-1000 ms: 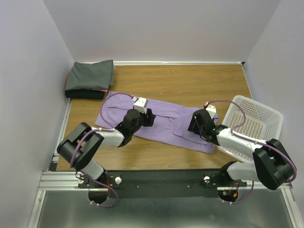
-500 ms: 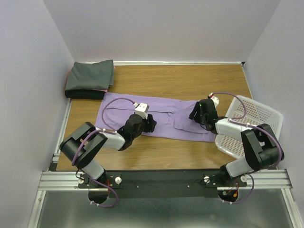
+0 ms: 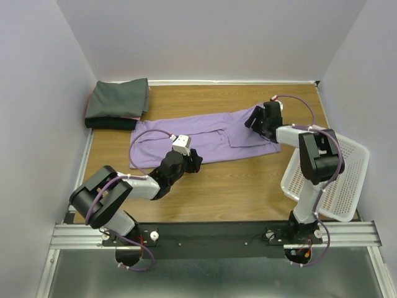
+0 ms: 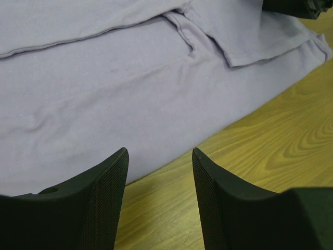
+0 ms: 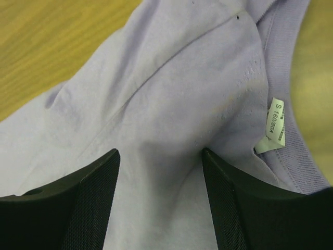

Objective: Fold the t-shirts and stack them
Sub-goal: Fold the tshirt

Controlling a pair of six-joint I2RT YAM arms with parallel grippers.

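Observation:
The lavender t-shirt [image 3: 211, 139] lies spread slantwise across the middle of the table. It fills much of the left wrist view [image 4: 130, 67] and the right wrist view [image 5: 171, 88], where its white neck label [image 5: 276, 125] shows. My left gripper [image 3: 193, 162] [image 4: 159, 152] is open and empty, low over bare wood at the shirt's near edge. My right gripper [image 3: 255, 118] [image 5: 158, 152] is open, with its fingers down on the shirt's far right end near the collar. A folded dark grey t-shirt [image 3: 118, 99] sits at the far left on a pinkish one [image 3: 131, 117].
A white mesh basket [image 3: 338, 167] stands tilted at the right edge, beside the right arm. Walls close in the table on the left, back and right. Bare wood table [image 3: 236, 186] shows in front of the lavender shirt.
My right gripper has swung away toward the back, and the shirt's right end went with it, so the shirt now lies slanted. My left gripper has hardly moved and is now at the cloth's near edge.

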